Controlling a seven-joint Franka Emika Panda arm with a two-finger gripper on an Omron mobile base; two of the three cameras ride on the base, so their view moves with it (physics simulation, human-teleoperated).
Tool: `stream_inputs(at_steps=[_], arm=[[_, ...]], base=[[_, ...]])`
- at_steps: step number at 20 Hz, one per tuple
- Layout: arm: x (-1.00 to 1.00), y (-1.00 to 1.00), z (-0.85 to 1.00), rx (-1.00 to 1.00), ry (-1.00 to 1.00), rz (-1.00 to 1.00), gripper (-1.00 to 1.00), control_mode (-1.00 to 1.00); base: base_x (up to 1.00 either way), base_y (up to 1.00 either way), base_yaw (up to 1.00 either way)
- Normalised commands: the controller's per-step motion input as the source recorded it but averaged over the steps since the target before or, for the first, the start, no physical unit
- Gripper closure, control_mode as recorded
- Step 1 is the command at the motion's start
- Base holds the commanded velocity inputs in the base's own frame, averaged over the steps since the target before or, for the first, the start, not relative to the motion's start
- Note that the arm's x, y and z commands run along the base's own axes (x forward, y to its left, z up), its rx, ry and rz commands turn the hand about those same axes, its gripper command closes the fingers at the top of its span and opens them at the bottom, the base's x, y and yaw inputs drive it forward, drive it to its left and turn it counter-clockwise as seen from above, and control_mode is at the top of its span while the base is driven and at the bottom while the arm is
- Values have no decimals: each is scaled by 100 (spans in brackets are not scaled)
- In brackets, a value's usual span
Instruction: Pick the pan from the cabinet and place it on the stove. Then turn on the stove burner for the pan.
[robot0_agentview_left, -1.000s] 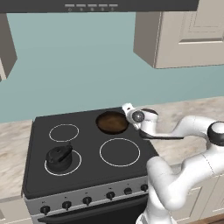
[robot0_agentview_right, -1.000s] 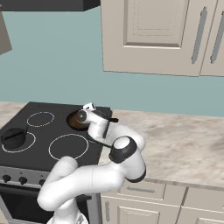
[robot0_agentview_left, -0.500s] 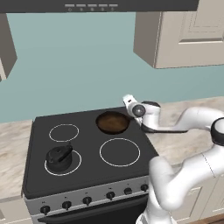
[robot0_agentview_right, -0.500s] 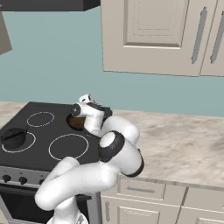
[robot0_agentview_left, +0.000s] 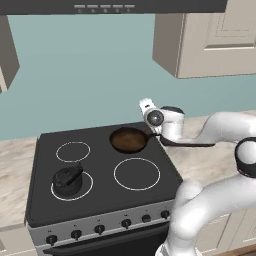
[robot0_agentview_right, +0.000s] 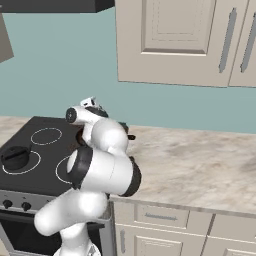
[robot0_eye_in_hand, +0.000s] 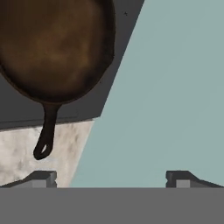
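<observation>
The pan (robot0_agentview_left: 128, 140), a small dark brown skillet, sits on the back right burner of the stove (robot0_agentview_left: 102, 196). Its thin handle (robot0_eye_in_hand: 46, 131) reaches out over the counter edge. The pan covers its burner ring. My gripper (robot0_agentview_left: 148, 107) hangs above and just right of the pan, apart from it. It is open: the fingertips (robot0_eye_in_hand: 43, 177) stand wide apart with nothing between them. In the right base view my gripper (robot0_agentview_right: 89, 104) is up near the wall and my arm hides most of the pan. The beige cabinet (robot0_agentview_right: 172, 42) hangs upper right.
A black kettle (robot0_agentview_left: 67, 180) stands on the front left ring. The front right ring (robot0_agentview_left: 136, 173) is bare. A row of black knobs (robot0_agentview_left: 125, 223) lines the grey front. Marbled counter (robot0_agentview_right: 200, 170) extends right of the stove, and the teal wall (robot0_eye_in_hand: 175, 87) is close behind.
My hand has risen and drifted slightly left, away from the pan's handle. The pan has stayed on the back right burner.
</observation>
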Motion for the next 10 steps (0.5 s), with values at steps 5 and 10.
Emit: stream_inputs(at_steps=[5,10], arm=[[-59,36,80,3,1,-11,-100,-100],[-64,33,81,3,5,-8,-100,-100]], base=[[0,0,0],[0,0,0]])
